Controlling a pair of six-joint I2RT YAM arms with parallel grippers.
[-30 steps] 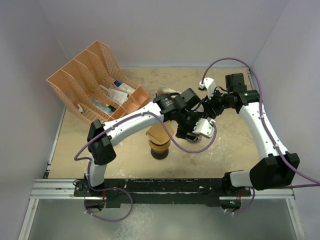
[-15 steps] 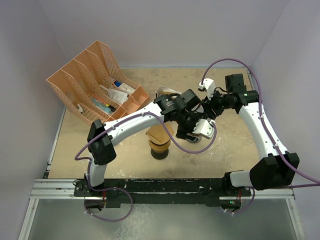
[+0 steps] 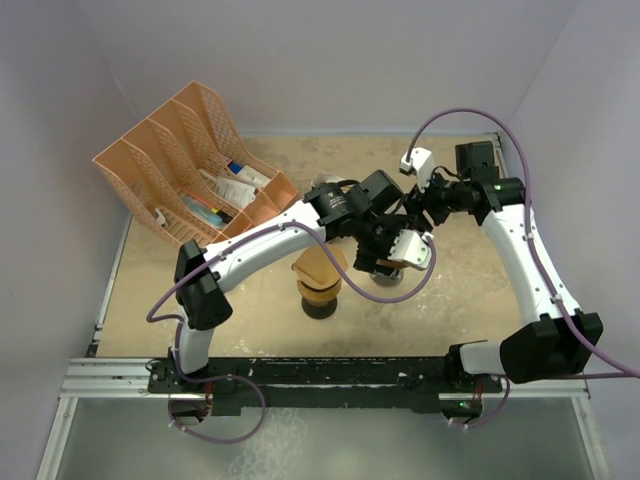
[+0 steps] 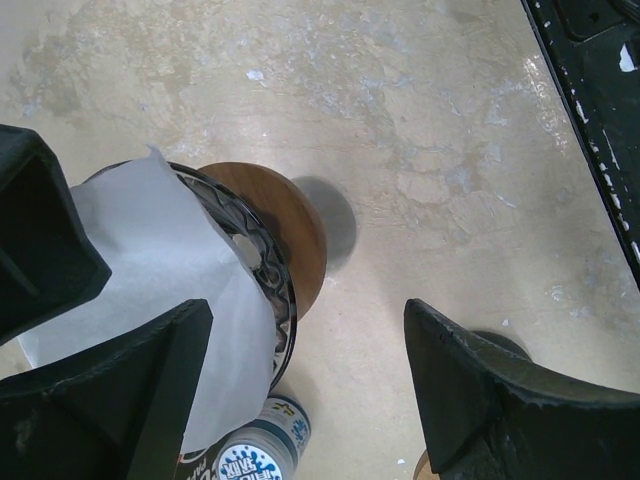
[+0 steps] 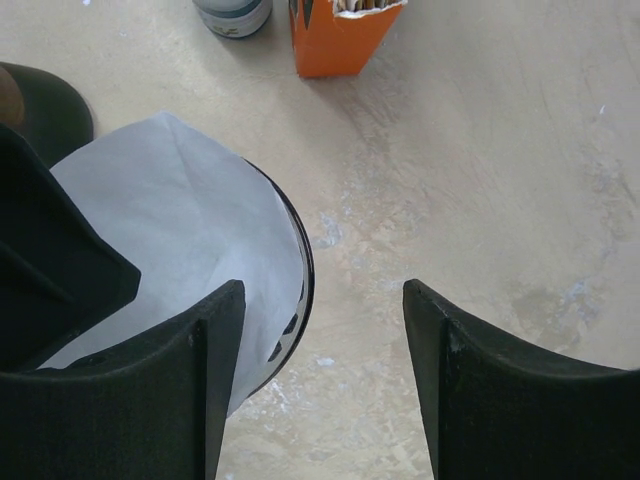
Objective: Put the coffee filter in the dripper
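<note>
A white paper coffee filter (image 4: pixel 150 260) sits in the black wire dripper (image 4: pixel 262 262) on its round wooden base (image 4: pixel 295 235). My left gripper (image 4: pixel 305 310) hangs open just above it, one finger (image 4: pixel 150 390) over the filter's edge, nothing held. My right gripper (image 5: pixel 322 290) is also open and empty, its left finger (image 5: pixel 190 380) over the filter (image 5: pixel 180 220) and dripper rim (image 5: pixel 305 280). In the top view both grippers (image 3: pixel 385 255) (image 3: pixel 415 210) meet over the filter (image 3: pixel 412 247) at mid-table.
An orange box of filters (image 5: pixel 335 35) and a blue-and-white can (image 4: pixel 255 455) stand close to the dripper. A brown cylinder on a black foot (image 3: pixel 320 298) stands just left of it. An orange file rack (image 3: pixel 190 165) fills the back left.
Both grippers have risen slightly over the dripper. The right arm has drawn back a little. The filter stays in the dripper.
</note>
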